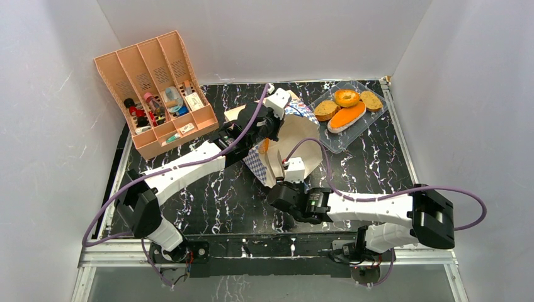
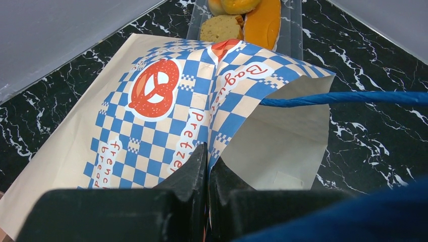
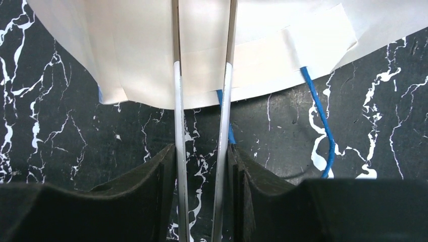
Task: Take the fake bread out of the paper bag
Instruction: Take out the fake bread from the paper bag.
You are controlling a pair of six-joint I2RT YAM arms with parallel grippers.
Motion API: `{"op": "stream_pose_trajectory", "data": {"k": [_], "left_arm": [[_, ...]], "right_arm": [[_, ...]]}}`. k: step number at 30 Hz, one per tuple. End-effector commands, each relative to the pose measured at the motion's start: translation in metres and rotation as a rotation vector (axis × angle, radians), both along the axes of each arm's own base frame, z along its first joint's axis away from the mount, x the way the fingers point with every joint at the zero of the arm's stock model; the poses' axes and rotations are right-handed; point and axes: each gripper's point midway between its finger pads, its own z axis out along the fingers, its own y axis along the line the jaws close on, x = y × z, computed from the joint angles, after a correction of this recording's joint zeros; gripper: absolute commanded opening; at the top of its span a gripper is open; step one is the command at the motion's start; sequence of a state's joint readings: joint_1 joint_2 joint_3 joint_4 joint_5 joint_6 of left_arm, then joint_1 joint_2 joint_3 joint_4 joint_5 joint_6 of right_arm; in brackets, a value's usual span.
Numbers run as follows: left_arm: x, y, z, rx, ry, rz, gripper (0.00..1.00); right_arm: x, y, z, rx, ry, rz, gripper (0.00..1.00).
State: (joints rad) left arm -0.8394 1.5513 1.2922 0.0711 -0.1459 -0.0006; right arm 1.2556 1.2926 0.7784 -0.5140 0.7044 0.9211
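Black marble table point(image 1: 208, 195), both arms meet at the paper bag point(image 2: 91, 136) mid-table. Print on its blue-and-white check band: "Baguette", "Pretzel", "french bread" in red script, plus a red pretzel graphic (no other text legible). Orange slotted organiser point(image 1: 126, 69) at far left holds small items, labels too small to read.

Left arm: runs diagonally from its base at near left up to the bag. The left gripper point(image 2: 208, 159) is clenched on the bag's rim at the check band, with paper pinched between the fingers, and the mouth gapes to show the cream inside. A blue cord handle point(image 2: 343, 98) stretches across the left wrist view.

Right arm: forearm low and roughly level, pointing left, wrist turned toward the bag from the near side. The right gripper point(image 3: 202, 151) is grasping the metal tongs point(image 3: 177, 101), fingers pressed against both blades. The blades stand apart and their tips reach over the bag's cream lip.

All but one orange piece of the fake bread is out of the bag, in the clear tray point(image 1: 340, 139) at far right:
- long loaf point(image 1: 347, 117)
- bagel point(image 1: 346, 97)
- toast slice point(image 1: 325, 111)
- second toast slice
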Motion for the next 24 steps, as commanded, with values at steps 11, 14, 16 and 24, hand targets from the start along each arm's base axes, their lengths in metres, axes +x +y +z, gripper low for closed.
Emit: {"op": "stream_pose_trajectory", "data": {"k": [11, 14, 16, 24], "left_arm": [[-0.007, -0.006, 0.021, -0.072, -0.010, -0.029, 0.00], [-0.009, -0.006, 0.021, -0.080, -0.009, -0.039, 0.00], [-0.010, -0.007, 0.020, -0.084, -0.006, -0.045, 0.00], [-0.012, -0.011, 0.017, -0.089, 0.004, -0.057, 0.00]], "right_arm": [[0.015, 0.030, 0.039, 0.200, -0.089, -0.018, 0.38], [0.019, 0.029, 0.039, 0.237, -0.068, -0.024, 0.39], [0.022, 0.027, 0.036, 0.247, -0.043, -0.034, 0.39], [0.033, 0.018, 0.026, 0.206, -0.028, -0.069, 0.39]]}}
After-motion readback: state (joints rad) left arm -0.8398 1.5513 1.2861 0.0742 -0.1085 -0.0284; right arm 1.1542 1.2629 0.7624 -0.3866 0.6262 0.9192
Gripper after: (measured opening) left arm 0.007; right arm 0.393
